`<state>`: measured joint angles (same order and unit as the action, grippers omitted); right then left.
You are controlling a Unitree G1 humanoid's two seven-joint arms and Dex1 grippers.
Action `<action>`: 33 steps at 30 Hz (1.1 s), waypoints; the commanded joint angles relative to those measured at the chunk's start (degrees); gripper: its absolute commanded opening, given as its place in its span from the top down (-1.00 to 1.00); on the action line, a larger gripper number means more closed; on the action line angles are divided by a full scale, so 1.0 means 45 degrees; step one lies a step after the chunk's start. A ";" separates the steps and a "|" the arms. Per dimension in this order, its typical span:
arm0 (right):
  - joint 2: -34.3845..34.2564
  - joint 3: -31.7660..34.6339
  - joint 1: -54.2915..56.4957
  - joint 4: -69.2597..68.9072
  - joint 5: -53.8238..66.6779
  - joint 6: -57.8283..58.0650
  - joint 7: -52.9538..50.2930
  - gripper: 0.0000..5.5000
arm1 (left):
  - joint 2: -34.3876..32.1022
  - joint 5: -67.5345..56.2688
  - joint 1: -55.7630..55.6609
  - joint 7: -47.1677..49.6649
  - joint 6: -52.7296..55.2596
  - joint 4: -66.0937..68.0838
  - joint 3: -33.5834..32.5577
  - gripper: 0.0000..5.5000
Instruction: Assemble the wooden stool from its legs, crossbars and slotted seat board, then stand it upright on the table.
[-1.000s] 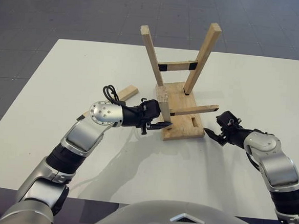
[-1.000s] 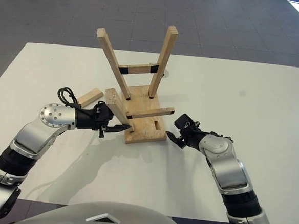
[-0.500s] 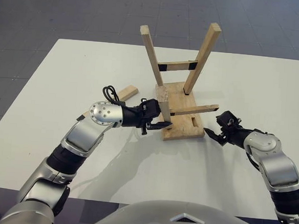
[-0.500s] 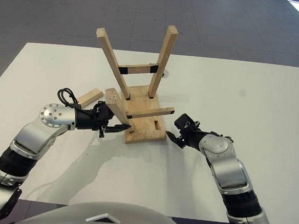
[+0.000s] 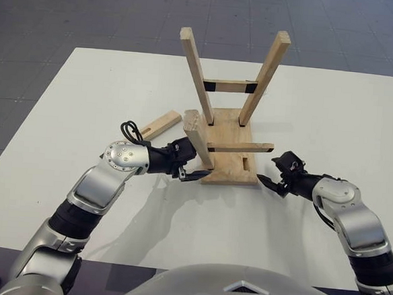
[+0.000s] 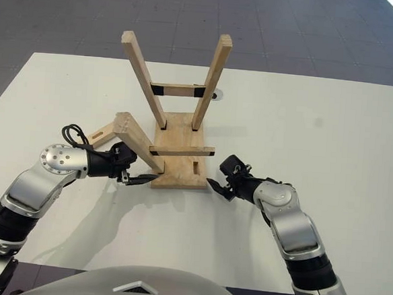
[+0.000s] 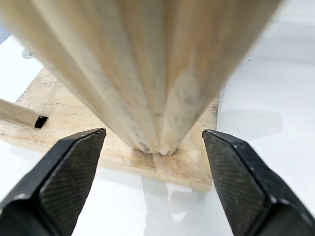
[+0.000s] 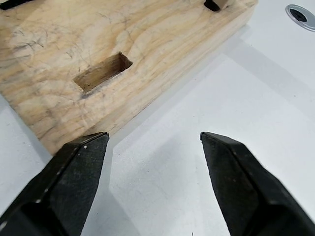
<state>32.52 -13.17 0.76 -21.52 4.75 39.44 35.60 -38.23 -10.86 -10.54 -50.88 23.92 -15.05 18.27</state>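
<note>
**Third leg leaning, nothing gripped**

The seat board (image 5: 230, 169) lay flat on the desk (image 5: 333, 116), underside up. Two legs (image 5: 196, 73) (image 5: 263, 78) stood in its far slots, joined by a crossbar (image 5: 230, 86). A third leg (image 5: 198, 137) rose from the near-left corner, tilted out over the left edge. I could not tell whether its foot was properly home. It carried a second crossbar (image 5: 240, 148), whose free end hung over the near-right side with no leg to meet it. The near-right slot (image 8: 102, 72) was bare. The last leg (image 5: 159, 124) lay loose on the desk, left of the board.

The left pincer (image 7: 152, 131) sat low at the foot of the tilted leg. Its fingers were spread to either side, with gaps showing, so it pinched nothing. The right pincer (image 8: 153, 135) was also spread. It hovered just off the board's near-right corner, touching no wood.

Risks, as judged:
- The leaning leg looked unsupported. A nudge from either finger could tip it out and drag its crossbar along.
- The board was held by nothing. A sideways push while straightening the leg could skate it across the desk and shake the two standing legs.
- Closing low on the leg's foot could lever it out instead of seating it.
</note>
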 commanded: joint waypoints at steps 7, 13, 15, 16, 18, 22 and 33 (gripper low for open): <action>-0.0018 -0.0123 -0.0004 -0.0231 0.0097 0.0086 0.0098 -0.25 | -0.0389 -0.0541 0.0453 -0.0230 -0.0125 0.0751 -0.1708 -0.32; 0.0127 0.0031 -0.0132 -0.0279 0.0086 0.0039 0.0105 -0.25 | -0.1382 -0.1194 0.1321 -0.0910 -0.1432 0.2082 -0.4097 -0.32; 0.0135 0.0055 -0.0152 -0.0254 0.0081 0.0015 0.0099 -0.25 | -0.1741 -0.1120 0.1378 -0.0985 -0.2068 0.3084 -0.4833 -0.32; 0.0133 0.0060 -0.0161 -0.0254 0.0075 0.0009 0.0090 -0.25 | -0.1836 -0.1094 0.1340 -0.1062 -0.2442 0.3738 -0.5140 -0.32; 0.0133 0.0049 -0.0160 -0.0268 0.0065 0.0014 0.0084 -0.25 | -0.1977 -0.0842 0.1175 -0.1276 -0.3497 0.5260 -0.5389 -0.42; 0.0176 0.0046 -0.0112 -0.0338 0.0057 0.0071 0.0108 -0.25 | -0.2101 -0.0164 0.0588 -0.1383 -0.5067 0.8093 -0.5325 -0.65; 0.0237 -0.0003 -0.0028 -0.0161 -0.0049 -0.0048 0.0181 -0.25 | -0.1601 0.0293 -0.1288 -0.3151 -0.6364 1.4040 -0.4849 -0.58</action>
<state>32.86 -13.26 0.22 -22.14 4.69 39.36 36.37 -46.13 -10.80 -14.37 -64.01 -3.46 46.01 -4.25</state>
